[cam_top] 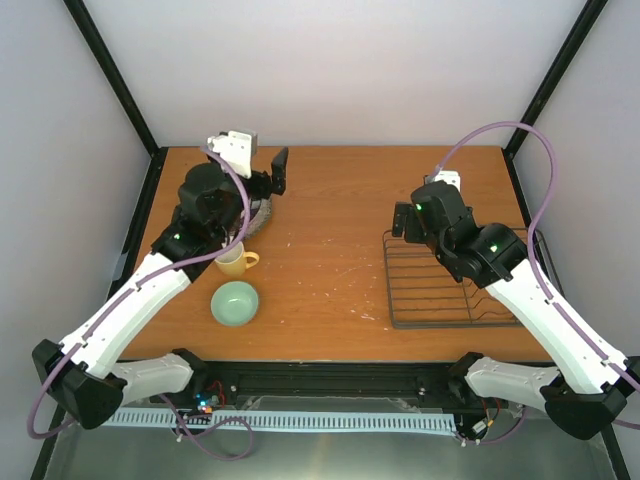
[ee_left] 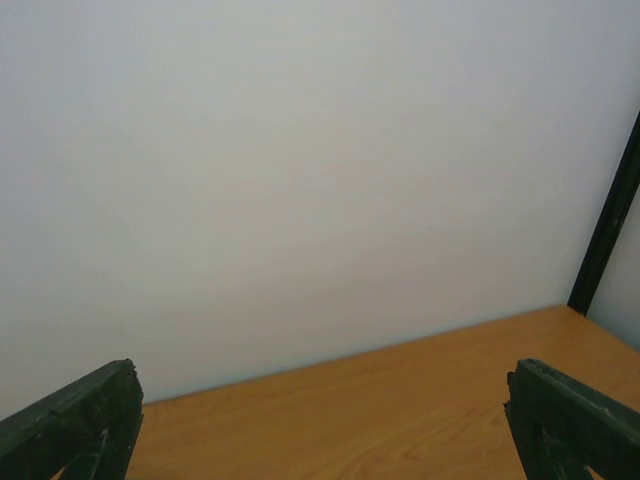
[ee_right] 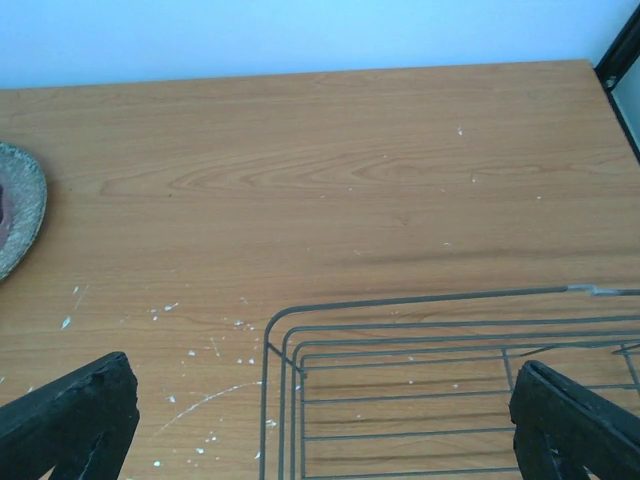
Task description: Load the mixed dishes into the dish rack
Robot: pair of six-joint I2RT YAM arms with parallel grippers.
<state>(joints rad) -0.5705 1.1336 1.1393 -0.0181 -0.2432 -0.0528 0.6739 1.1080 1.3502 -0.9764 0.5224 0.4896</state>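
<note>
a scuffed wooden table (cam_top: 330, 200) sits between plain white walls (cam_top: 350, 70) with black corner posts (cam_top: 115, 75).

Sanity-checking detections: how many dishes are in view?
3. Mug and bowl sit beside the left arm; one plate shows its rim behind them, mostly under that arm. More plates may be hidden there.

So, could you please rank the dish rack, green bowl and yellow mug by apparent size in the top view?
1. dish rack, by far
2. green bowl
3. yellow mug, smallest
</note>
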